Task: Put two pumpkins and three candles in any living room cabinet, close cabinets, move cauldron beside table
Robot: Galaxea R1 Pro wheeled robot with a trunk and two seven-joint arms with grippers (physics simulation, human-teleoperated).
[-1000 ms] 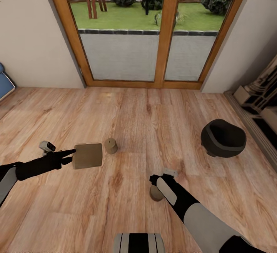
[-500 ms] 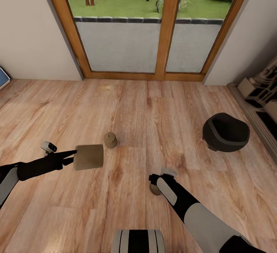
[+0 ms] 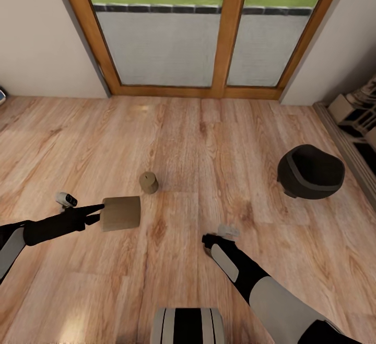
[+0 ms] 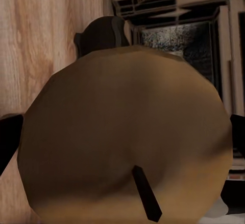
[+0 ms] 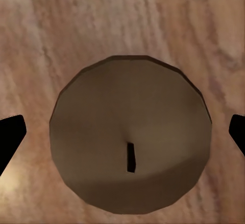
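In the head view my left gripper [image 3: 106, 212] is shut on a tan candle [image 3: 122, 213] held sideways above the floor. The left wrist view has that candle [image 4: 122, 132] up close, wick toward the camera. A second candle [image 3: 148, 182] stands on the wooden floor just beyond it. My right gripper [image 3: 211, 243] points straight down over a third candle [image 5: 130, 132], which stands on the floor. Its dark fingertips [image 5: 10, 137] are spread wide, apart from the candle's sides. The black cauldron [image 3: 310, 171] sits tilted on the floor at the right. Pumpkins, cabinet and table are out of view.
A wood-framed glass door [image 3: 227, 30] to the garden stands ahead, with grey walls on either side. A pale fireplace stands at the right wall near the cauldron. Bare wooden floor [image 3: 219, 140] lies between the candles and the door.
The camera has tilted down, so the door and cauldron sit higher in the picture. My right gripper has come down over the third candle. The left arm still holds its candle in place.
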